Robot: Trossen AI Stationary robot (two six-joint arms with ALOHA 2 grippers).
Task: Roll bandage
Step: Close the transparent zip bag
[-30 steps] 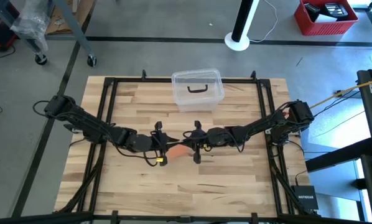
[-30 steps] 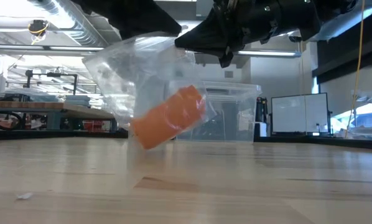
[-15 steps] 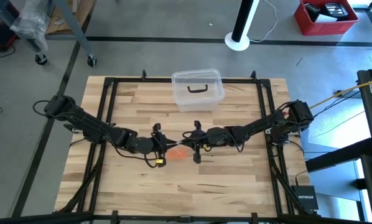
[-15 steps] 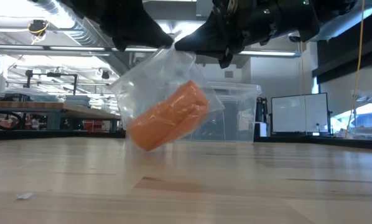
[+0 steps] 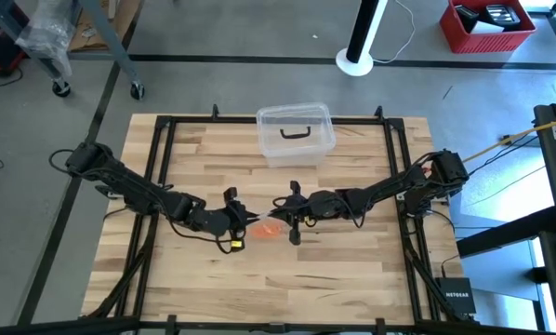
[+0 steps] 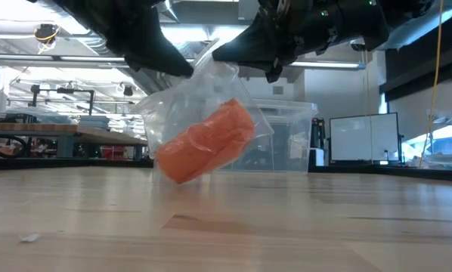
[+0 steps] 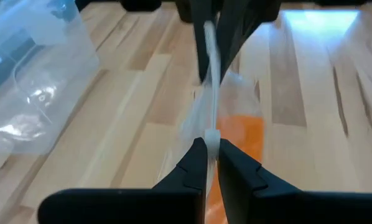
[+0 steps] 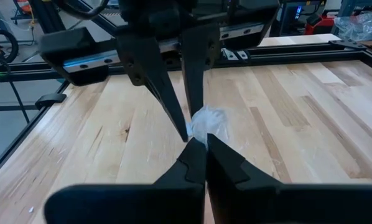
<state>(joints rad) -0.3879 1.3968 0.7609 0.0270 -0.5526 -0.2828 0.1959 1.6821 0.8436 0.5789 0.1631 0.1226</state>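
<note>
Fingers [image 7: 198, 163] on clear wrapper [image 6: 184, 91]; bandage [image 6: 205, 141] roll's long axis tilted.

Table [image 5: 352, 270], layout. Plastic box [image 5: 296, 133] at the middle of the far edge. Bandage [image 6: 205, 140] inside a wrapper [image 6: 182, 106], held above the table's centre between the left gripper [image 5: 245, 220] and the right gripper [image 5: 274, 213], nearer than the box.
</note>
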